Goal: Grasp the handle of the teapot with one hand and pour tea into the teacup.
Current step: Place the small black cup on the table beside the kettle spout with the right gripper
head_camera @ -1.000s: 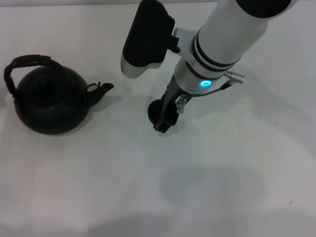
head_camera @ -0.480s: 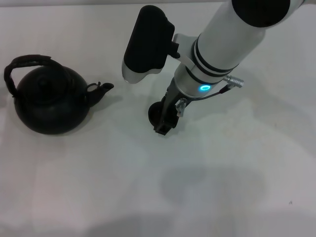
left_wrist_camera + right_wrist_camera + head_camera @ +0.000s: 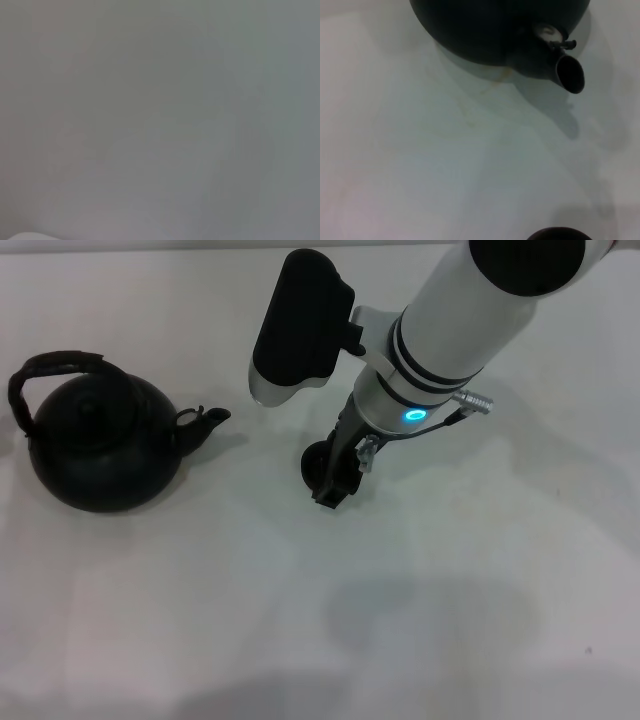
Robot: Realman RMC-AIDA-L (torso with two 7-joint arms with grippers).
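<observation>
White worktop [image 3: 420,620] carries everything. Right arm [image 3: 450,320] reaches in from the far right and hangs over mid-worktop, its gripper [image 3: 335,480] down at the teacup [image 3: 314,466], which is mostly hidden behind it; fingers look set about the cup, but whether they are closed on it cannot be told. Left gripper not in view; its wrist camera shows only blank surface. Teapot [image 3: 100,445] sits at the left edge of the head view, upright, lid on, spout [image 3: 205,420] pointing toward the cup but well apart from it. Handle [image 3: 50,370] arches over the lid, free and untouched. Right wrist view shows the pot's belly, the spout mouth [image 3: 570,74] and the cup rim [image 3: 559,233] at the frame edge. Judgement: step in hand is placing or steadying the cup before the pour. To do well: leave cup upright and near the spout line, clear the gripper straight up without dragging it, then take the handle at its crown so the pot tips evenly.
</observation>
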